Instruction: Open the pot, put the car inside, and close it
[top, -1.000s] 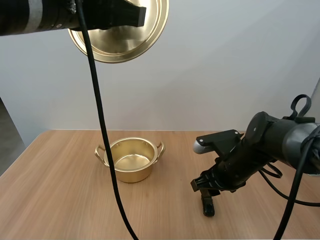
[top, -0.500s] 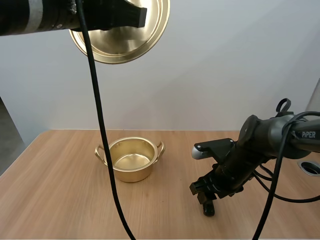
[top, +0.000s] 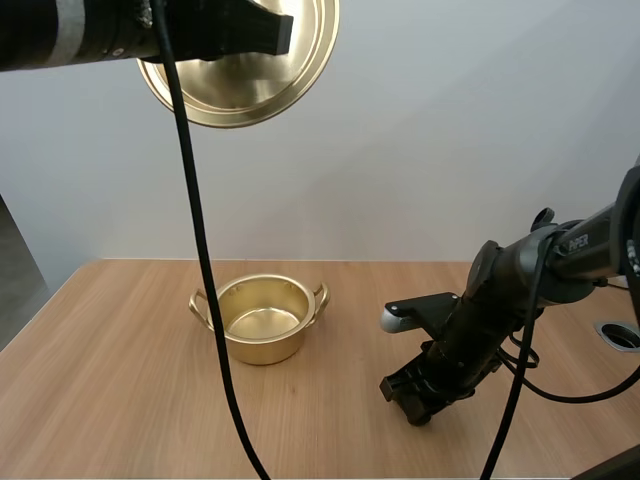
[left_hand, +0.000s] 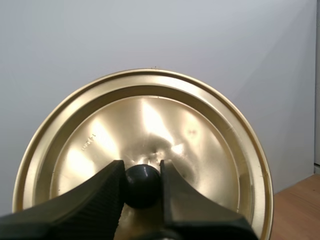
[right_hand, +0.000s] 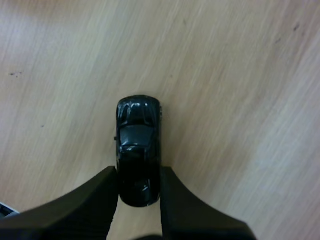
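Over the last second the right arm is lowered at the near right of the light wooden table (top: 120, 400). The right gripper (right_hand: 139, 172) is now set around the small black toy car (right_hand: 137, 145), its fingers pressed to the car's sides while the car lies on the wood. The round brass lid (top: 240, 85) is kept high at the far left, its black knob (left_hand: 142, 187) clamped by the left gripper (left_hand: 141, 167). The open brass pot (top: 265, 350) stands uncovered, well apart to the car's left, so a lift is judged next.

White "PiPER" lettering is seen on the right arm (top: 575, 250), frame right; the stamp on the lid (left_hand: 210, 150) cannot be read
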